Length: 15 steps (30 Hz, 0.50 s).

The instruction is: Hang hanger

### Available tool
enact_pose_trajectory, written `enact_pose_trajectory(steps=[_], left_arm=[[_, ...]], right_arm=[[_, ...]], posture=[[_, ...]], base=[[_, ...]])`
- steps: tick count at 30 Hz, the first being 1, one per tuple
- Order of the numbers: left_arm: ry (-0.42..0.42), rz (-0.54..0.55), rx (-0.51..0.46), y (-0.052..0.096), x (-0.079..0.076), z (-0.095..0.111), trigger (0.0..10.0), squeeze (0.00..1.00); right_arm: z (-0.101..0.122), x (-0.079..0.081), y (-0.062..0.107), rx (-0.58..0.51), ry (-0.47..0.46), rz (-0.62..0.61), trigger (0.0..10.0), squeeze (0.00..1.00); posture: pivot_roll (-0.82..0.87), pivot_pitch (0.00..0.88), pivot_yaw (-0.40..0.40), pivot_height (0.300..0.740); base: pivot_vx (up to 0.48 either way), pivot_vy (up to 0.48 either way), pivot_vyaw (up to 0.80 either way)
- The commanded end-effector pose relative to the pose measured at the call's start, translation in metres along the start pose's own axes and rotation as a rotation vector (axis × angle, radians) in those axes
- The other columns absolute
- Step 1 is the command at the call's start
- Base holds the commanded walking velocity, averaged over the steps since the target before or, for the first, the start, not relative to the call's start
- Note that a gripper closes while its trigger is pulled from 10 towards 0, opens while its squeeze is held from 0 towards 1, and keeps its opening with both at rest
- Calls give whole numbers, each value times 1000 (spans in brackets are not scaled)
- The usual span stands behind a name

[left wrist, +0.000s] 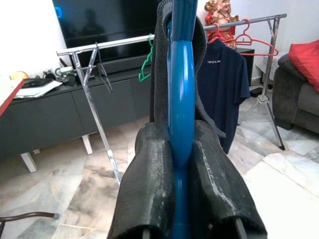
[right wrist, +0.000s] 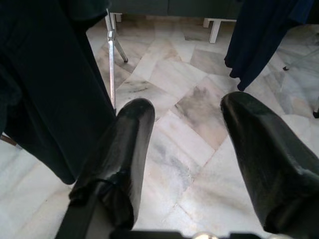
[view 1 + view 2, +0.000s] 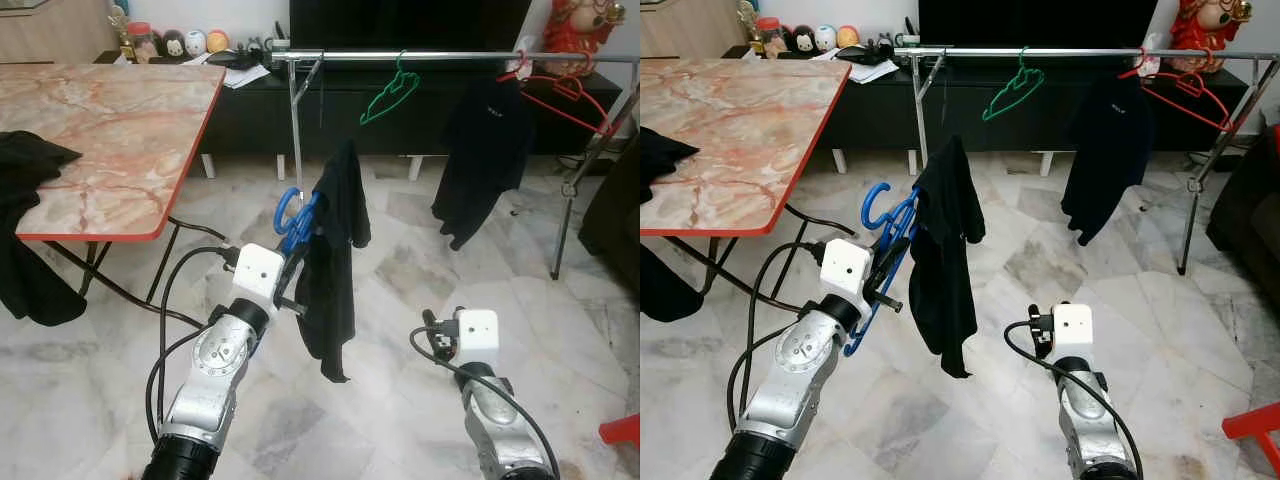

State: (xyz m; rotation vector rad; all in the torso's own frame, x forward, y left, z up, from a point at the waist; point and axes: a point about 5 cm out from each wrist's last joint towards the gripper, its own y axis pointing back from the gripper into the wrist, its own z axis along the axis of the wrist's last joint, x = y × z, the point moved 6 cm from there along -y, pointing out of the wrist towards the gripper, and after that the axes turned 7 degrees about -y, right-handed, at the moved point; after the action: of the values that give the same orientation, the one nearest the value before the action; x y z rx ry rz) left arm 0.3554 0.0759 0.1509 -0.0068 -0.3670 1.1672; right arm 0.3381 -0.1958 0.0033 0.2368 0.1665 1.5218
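My left gripper (image 1: 182,149) is shut on a blue hanger (image 3: 296,222) that carries a black garment (image 3: 333,262), held up in front of me above the marble floor. The hanger's hook curls up at the top left. Beyond it stands a silver clothes rail (image 3: 450,57) bearing a green hanger (image 3: 388,95), a dark shirt (image 3: 486,150) and red hangers (image 3: 560,95). My right gripper (image 2: 187,149) is open, low on the right over the floor, with nothing between its fingers.
A marble-topped table with a red edge (image 3: 120,140) stands at the left, with black cloth (image 3: 25,160) draped on it. A dark TV cabinet (image 3: 400,110) runs behind the rail. A red stool corner (image 3: 622,430) sits at the lower right.
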Motion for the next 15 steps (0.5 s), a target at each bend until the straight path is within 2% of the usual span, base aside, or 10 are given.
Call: enact_pose_trajectory(steps=[1, 15], left_arm=[[-2, 10, -77, -7, 4, 22, 10000, 0], [-2, 6, -80, -7, 3, 23, 10000, 0]], right_arm=[[1, -1, -2, -3, -3, -12, 0, 0], [-1, -2, -3, -1, 1, -35, 0, 0]], posture=[[14, 0, -19, 740], [14, 0, -15, 740]], base=[[0, 0, 0], [0, 0, 0]])
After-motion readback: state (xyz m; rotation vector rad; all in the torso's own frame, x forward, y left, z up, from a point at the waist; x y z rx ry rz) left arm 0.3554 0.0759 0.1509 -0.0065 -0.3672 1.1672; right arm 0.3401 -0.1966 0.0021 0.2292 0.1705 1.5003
